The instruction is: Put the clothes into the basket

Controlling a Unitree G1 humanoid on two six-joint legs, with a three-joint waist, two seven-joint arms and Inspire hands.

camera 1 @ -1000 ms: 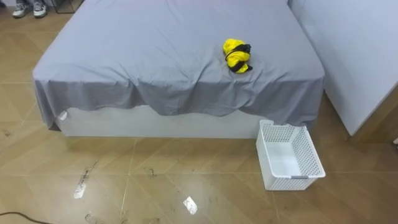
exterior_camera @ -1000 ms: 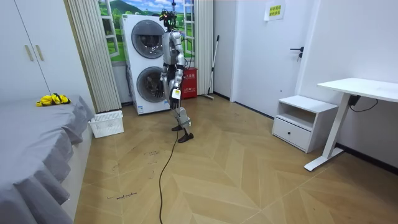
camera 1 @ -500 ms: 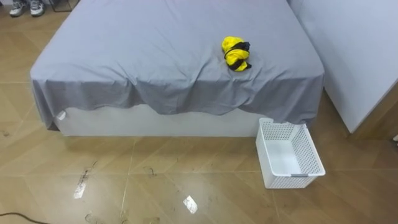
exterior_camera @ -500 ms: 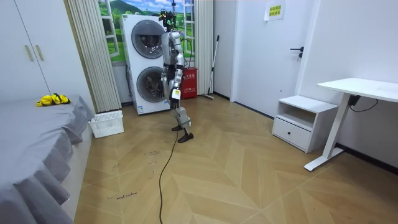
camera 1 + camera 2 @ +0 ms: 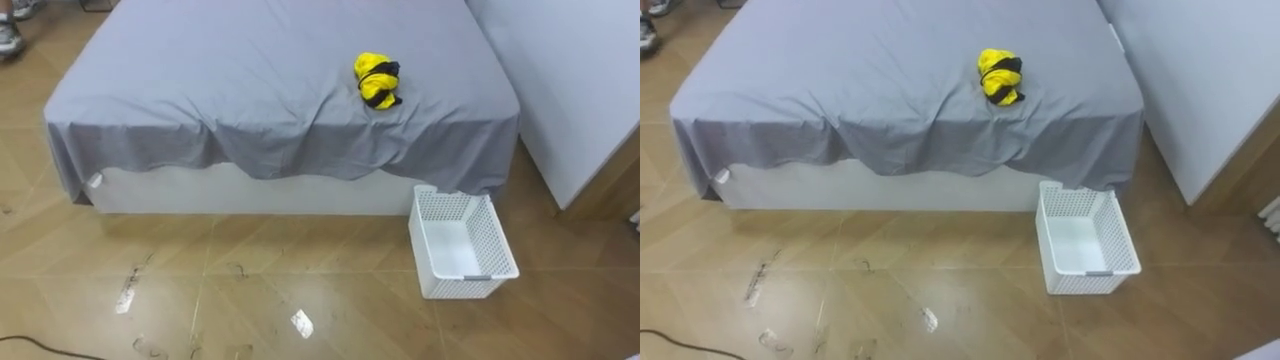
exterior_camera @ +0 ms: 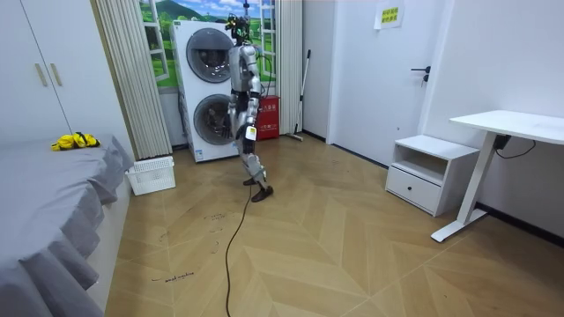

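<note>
A yellow and black bundle of clothes (image 5: 376,80) lies on the grey bed (image 5: 230,90), near its right front corner. On the floor below that corner stands a white perforated basket (image 5: 500,242), with nothing in it. In the room view I stand in front of the stacked washing machines (image 6: 207,88), a few steps from the basket (image 6: 152,174) and the clothes (image 6: 74,141). My left hand (image 6: 249,132) and right hand (image 6: 236,130) hang beside my body, both far from the clothes.
A white cabinet front (image 5: 580,90) rises right of the bed and basket. Someone's shoe (image 5: 8,35) shows at the top left. Wooden floor lies between me and the bed. A nightstand (image 6: 423,172) and a desk (image 6: 511,128) stand on the room view's right.
The eye view has shifted slightly, so the camera moved. In the room view my legs and body have shifted slightly. The clothes and basket lie where they were.
</note>
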